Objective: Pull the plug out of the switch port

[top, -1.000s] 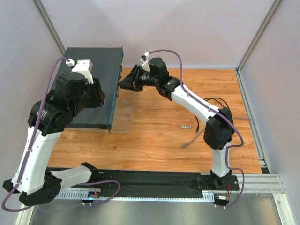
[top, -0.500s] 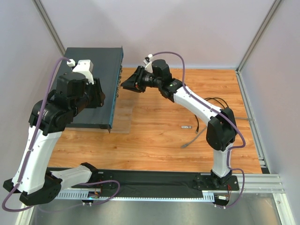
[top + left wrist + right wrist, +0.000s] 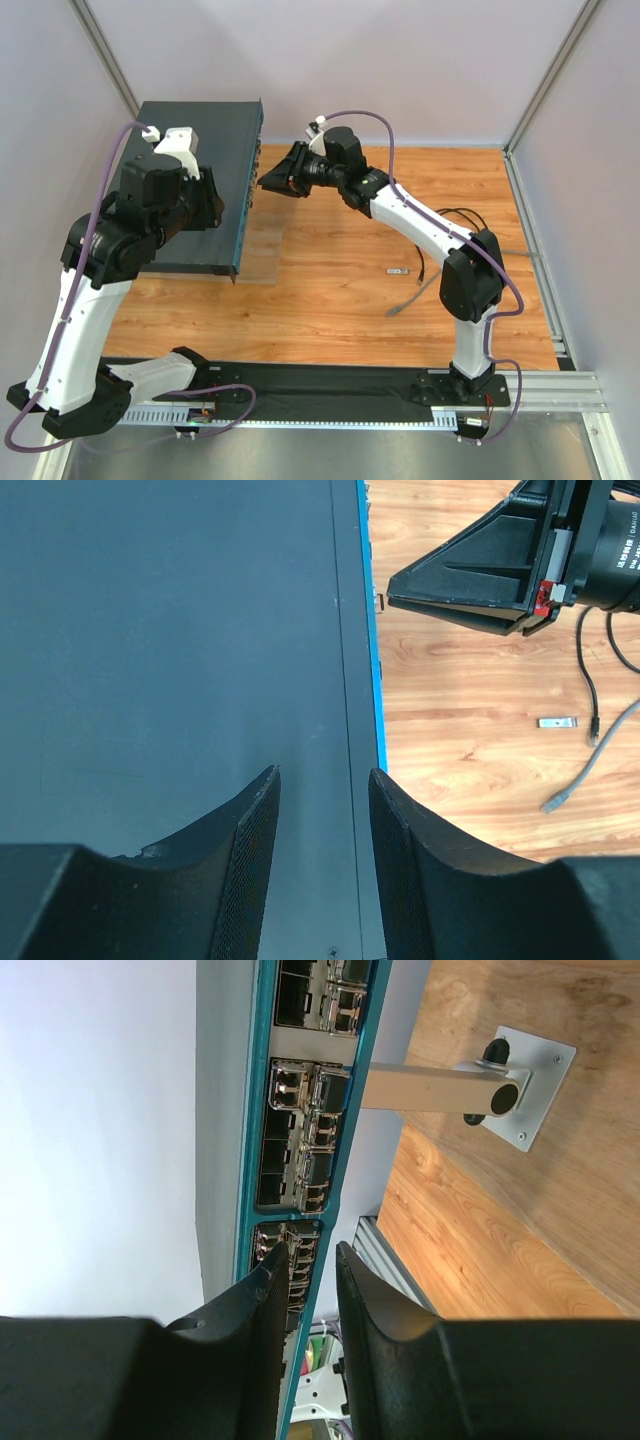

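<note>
Fingers [image 3: 255, 1310] of the right gripper [image 3: 312, 1250] stand close together with only a thin slit between them, their tips right up at the lower row of sockets on the switch's front face [image 3: 300, 1130]. Whether they have pinched a plug there or are only lined up on one, I cannot tell from where I stand. Several of those sockets look filled with small metal inserts, and none looks drawn out.

Over on the left gripper [image 3: 323, 775], the fingers [image 3: 250, 840] are well apart with nothing between them, spread low over the dark lid of the switch [image 3: 220, 125] near its front edge. That looks to me like steadying the box, though I cannot tell if they touch it.

The switch itself sits at the far left of the wooden table [image 3: 340, 300], its socket face turned toward the right arm. A small silver piece [image 3: 398, 271] and a loose grey cable [image 3: 405, 303] lie well apart from it on the wood.

My reading is that the approach is made and the pull itself is not yet done: grip, then draw straight out from the face
</note>
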Robot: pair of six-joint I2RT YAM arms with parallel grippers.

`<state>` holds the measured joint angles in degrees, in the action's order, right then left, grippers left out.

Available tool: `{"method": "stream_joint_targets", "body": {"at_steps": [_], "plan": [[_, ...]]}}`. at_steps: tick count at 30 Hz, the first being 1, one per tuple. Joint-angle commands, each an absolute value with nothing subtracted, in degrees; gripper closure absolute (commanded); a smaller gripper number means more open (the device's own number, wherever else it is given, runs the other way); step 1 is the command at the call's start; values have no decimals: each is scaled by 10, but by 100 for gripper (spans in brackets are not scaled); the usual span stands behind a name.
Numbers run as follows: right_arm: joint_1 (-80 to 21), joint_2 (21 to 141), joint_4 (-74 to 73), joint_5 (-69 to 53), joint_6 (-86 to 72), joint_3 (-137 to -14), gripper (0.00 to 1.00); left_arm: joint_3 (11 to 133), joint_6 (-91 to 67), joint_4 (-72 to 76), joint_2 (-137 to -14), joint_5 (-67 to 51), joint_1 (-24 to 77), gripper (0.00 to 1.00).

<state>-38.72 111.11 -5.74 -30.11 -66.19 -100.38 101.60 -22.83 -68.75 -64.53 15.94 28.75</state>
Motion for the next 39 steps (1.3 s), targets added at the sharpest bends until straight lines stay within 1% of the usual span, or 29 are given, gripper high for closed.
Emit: {"method": "stream_joint_targets", "body": {"at_steps": [1, 25, 39], "plan": [[-391, 1107, -58, -303, -659, -1031, 73, 1014, -232, -674, -639, 154, 283, 51], [-403, 1132, -98, -308, -646, -1068, 78, 1016, -229, -673, -639, 149, 279, 51], [-400, 1126, -87, -307, -650, -1049, 80, 1012, -229, -672, -639, 148, 278, 51]]}}
